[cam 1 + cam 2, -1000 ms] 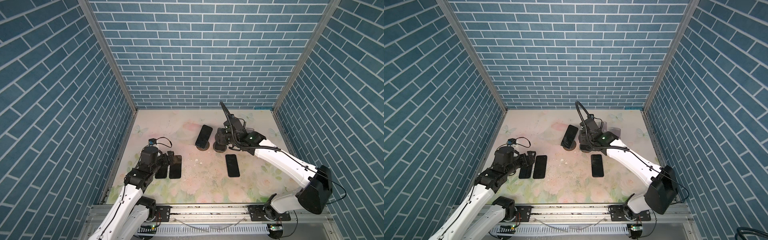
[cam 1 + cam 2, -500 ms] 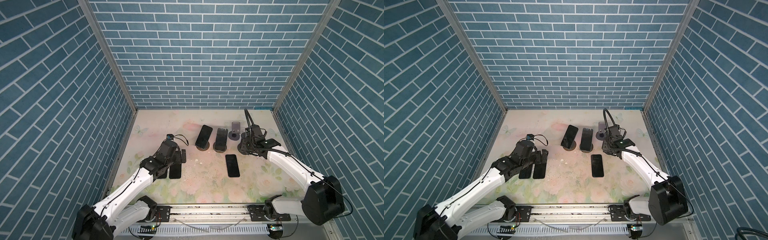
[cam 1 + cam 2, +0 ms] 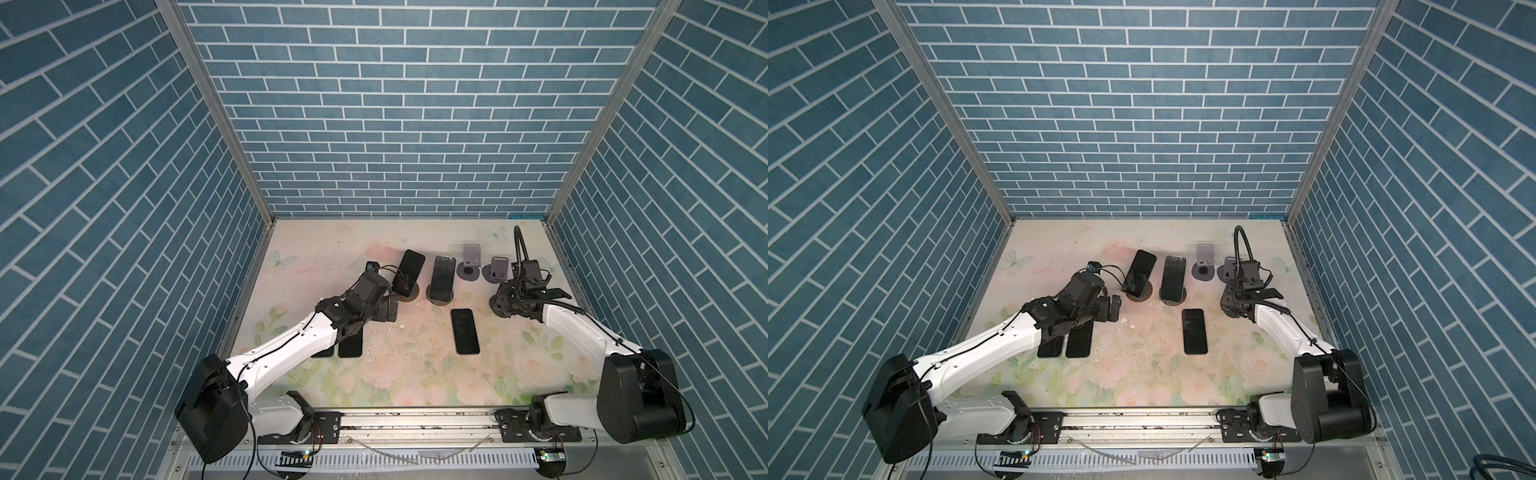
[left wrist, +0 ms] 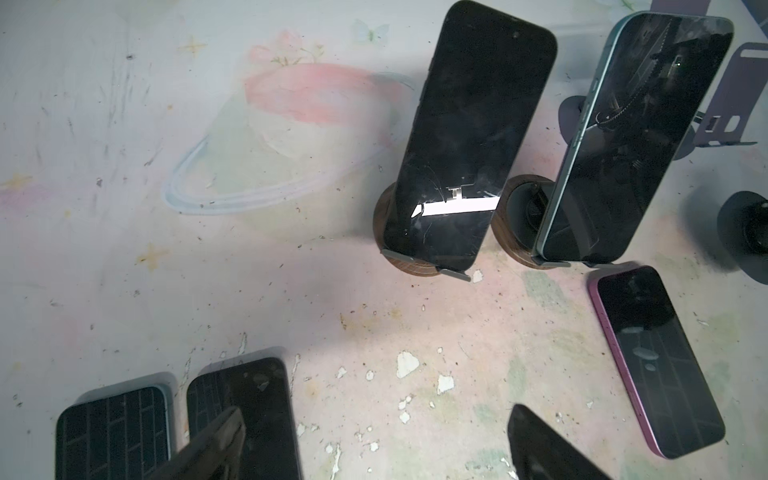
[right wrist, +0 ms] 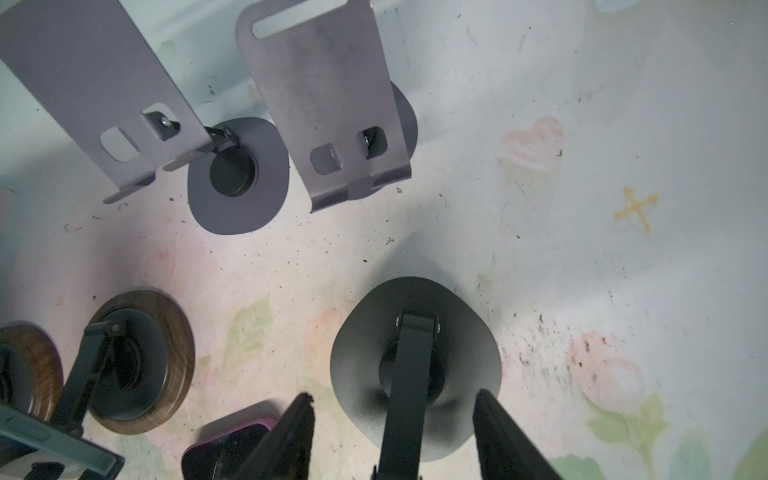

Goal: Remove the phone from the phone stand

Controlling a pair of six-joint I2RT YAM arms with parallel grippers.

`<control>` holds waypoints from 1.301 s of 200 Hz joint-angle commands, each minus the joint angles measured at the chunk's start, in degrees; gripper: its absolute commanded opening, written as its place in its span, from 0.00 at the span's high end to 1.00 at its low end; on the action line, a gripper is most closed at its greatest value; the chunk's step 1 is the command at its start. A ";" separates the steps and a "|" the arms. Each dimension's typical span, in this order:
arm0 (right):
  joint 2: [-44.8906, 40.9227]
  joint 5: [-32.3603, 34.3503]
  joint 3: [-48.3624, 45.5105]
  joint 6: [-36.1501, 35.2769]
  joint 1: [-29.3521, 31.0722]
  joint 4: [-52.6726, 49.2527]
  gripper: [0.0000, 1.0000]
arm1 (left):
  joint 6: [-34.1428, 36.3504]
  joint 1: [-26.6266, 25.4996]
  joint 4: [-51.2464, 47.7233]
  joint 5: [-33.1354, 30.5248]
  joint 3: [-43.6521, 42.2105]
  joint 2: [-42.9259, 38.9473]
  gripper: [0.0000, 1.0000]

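Looking down in both top views, I find the black phone (image 3: 409, 272) leaning back on its wooden-based stand (image 3: 407, 296), just left of the frame's centre on the flowered table (image 3: 332, 245). Just to its right a teal-edged phone (image 3: 442, 276) leans on a second wooden stand (image 3: 440, 298).

My left gripper (image 3: 388, 311) hangs just below and to the left of the black phone's stand, near it but not touching it. In the left wrist view its fingers (image 4: 220, 440) are spread wide with only bare table between them. The black phone stands beyond them, seated on the stand's lip.

My right gripper (image 3: 503, 301) sits at the right of the frame, over a dark stand (image 5: 465, 353). In the right wrist view its fingers (image 5: 291, 432) stand apart, one on each side of that stand's arm. A gap shows on both sides, but it is most likely gripping the stand.

Two grey stands (image 3: 472, 259) stand close together above the right gripper. A pink-edged phone (image 3: 465, 330) lies flat below the teal-edged one. Two more flat phones (image 3: 350, 343) lie side by side at lower left of centre, partly under my left arm.
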 commanded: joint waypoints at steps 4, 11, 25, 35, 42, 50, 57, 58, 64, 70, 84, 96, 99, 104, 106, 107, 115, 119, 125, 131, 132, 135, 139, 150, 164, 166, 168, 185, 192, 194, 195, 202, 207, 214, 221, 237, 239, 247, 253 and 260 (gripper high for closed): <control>2.48 1.08 -1.22 -2.59 -0.28 4.74 0.48 | -0.40 -1.34 0.25 -1.26 1.99 1.70 0.00; 3.19 1.26 -1.21 -2.75 -0.25 5.13 0.47 | -0.50 -1.55 0.34 -1.24 2.12 2.12 0.00; 4.31 1.53 -1.22 -2.97 -0.25 5.82 0.47 | -0.59 -1.91 0.59 -1.24 2.38 2.77 0.00; 4.89 1.76 -1.49 -3.05 -0.26 6.18 0.46 | -0.57 -2.17 0.73 -1.22 2.56 3.11 0.00; 5.16 1.87 -1.59 -3.06 -0.25 6.35 0.46 | -0.59 -2.27 0.77 -1.27 2.65 3.41 0.00; 5.38 1.89 -1.58 -3.10 -0.25 6.34 0.46 | -0.59 -2.37 0.78 -1.24 2.82 3.57 0.00; 5.60 1.89 -1.60 -3.14 -0.25 6.27 0.45 | -0.57 -2.52 0.84 -1.23 2.96 3.77 0.00; 5.58 1.85 -1.59 -3.14 -0.25 6.26 0.45 | -0.58 -2.53 0.85 -1.27 2.98 3.78 0.00; 5.58 1.72 -1.56 -3.21 -0.23 6.23 0.45 | -0.48 -2.54 0.86 -1.30 3.07 3.95 0.00; 5.73 1.62 -1.57 -3.23 -0.25 6.16 0.45 | -0.49 -2.63 0.95 -1.22 3.17 4.12 0.00; 5.64 1.40 -1.53 -3.23 -0.25 5.98 0.43 | -0.48 -2.76 1.13 -1.21 3.35 4.56 0.00; 5.63 1.32 -1.39 -3.35 -0.25 5.60 0.42 | -0.49 -2.87 1.22 -1.28 3.58 4.90 0.00; 5.63 1.28 -1.35 -3.32 -0.25 5.48 0.41 | -0.49 -2.93 1.22 -1.16 3.62 4.99 0.00; 5.58 1.19 -1.24 -3.34 -0.25 5.35 0.40 | -0.50 -3.02 1.30 -1.26 3.71 5.07 0.00; 5.52 1.12 -1.23 -3.37 -0.25 5.21 0.40 | -0.50 -3.06 1.30 -1.22 3.75 5.16 0.00; 5.54 1.07 -1.18 -3.39 -0.25 5.15 0.40 | -0.50 -3.06 1.30 -1.22 3.77 5.18 0.00; 5.40 1.10 -1.05 -3.33 -0.25 4.89 0.36 | -0.41 -3.15 1.30 -1.15 3.93 5.35 0.00; 5.34 1.18 -1.05 -3.37 -0.22 4.80 0.34 | -0.40 -3.16 1.30 -1.13 3.97 5.37 0.00; 5.14 1.23 -1.03 -3.32 -0.25 4.64 0.32 | -0.39 -3.24 1.30 -1.14 4.06 5.54 0.00; 5.00 1.35 -0.97 -3.37 -0.25 4.45 0.29 | -0.31 -3.33 1.30 -1.16 4.13 5.55 0.00; 4.97 1.36 -0.96 -3.34 -0.25 4.42 0.28 | -0.32 -3.33 1.30 -1.15 4.14 5.55 0.00; 4.83 1.36 -0.90 -3.32 -0.25 4.36 0.26 | -0.33 -3.41 1.30 -1.19 4.19 5.61 0.00; 4.72 1.42 -0.85 -3.32 -0.25 4.16 0.23 | -0.33 -3.42 1.30 -1.16 4.23 5.66 0.00; 4.27 1.62 -0.73 -3.32 -0.25 3.67 0.16 | -0.28 -3.59 1.30 -1.17 4.28 5.66 0.00; 3.36 2.21 -0.31 -3.33 -0.25 2.63 0.08 | -0.24 -3.68 1.30 -1.22 4.32 5.54 0.00; 3.19 2.28 -0.33 -3.32 -0.25 2.44 0.07 | -0.24 -3.68 1.30 -1.35 4.32 5.59 0.00; 3.01 2.38 -0.21 -3.32 -0.25 2.21 0.06 | -0.24 -3.73 1.30 -1.31 4.37 5.56 0.00; 0.97 3.24 0.52 -3.41 -0.32 0.41 0.04 | -0.15 -3.87 1.13 -1.40 4.58 5.56 0.00; -0.15 3.65 0.84 -3.43 -0.27 -0.27 0.04 | -0.15 -3.95 1.04 -1.55 4.67 5.55 0.00; -0.44 3.83 0.92 -3.41 -0.26 -0.44 0.04 | -0.15 -3.95 1.04 -1.61 4.67 5.55 0.00; -0.60 3.87 0.95 -3.41 -0.25 -0.57 0.04 | -0.15 -3.99 1.04 -1.63 4.67 5.54 0.00; -1.82 4.40 1.26 -3.41 -0.25 -1.39 0.04 | -0.15 -4.11 0.95 -1.74 4.83 5.65 0.00; -2.68 4.79 1.45 -3.46 -0.25 -2.03 0.04 | -0.12 -4.21 0.82 -1.92 4.97 5.74 0.00; -3.93 5.24 1.75 -3.50 -0.25 -2.84 0.04 | -0.15 -4.36 0.55 -2.12 5.31 6.02 0.00; -5.23 5.55 2.02 -3.54 -0.25 -3.54 0.04 | -0.15 -4.54 -0.02 -2.40 5.82 6.35 0.00; -8.17 5.76 2.24 -3.58 -0.25 -4.77 0.05 | 0.01 -5.15 -1.44 -3.44 7.56 7.64 0.00; -8.53 5.76 2.26 -3.58 -0.21 -4.90 0.05 | 0.09 -5.28 -1.60 -3.57 7.75 7.89 0.00; -10.00 5.75 2.22 -3.50 -0.26 -5.47 0.05 | 0.36 -5.64 -1.86 -3.72 8.67 8.59 0.00; -11.00 5.67 2.26 -3.51 -0.25 -5.81 0.05 | 0.54 -6.02 -1.94 -3.80 9.32 9.29 0.00; -12.19 5.59 2.22 -3.44 -0.24 -6.18 0.05 | 0.85 -6.43 -1.86 -3.77 10.18 10.08 0.00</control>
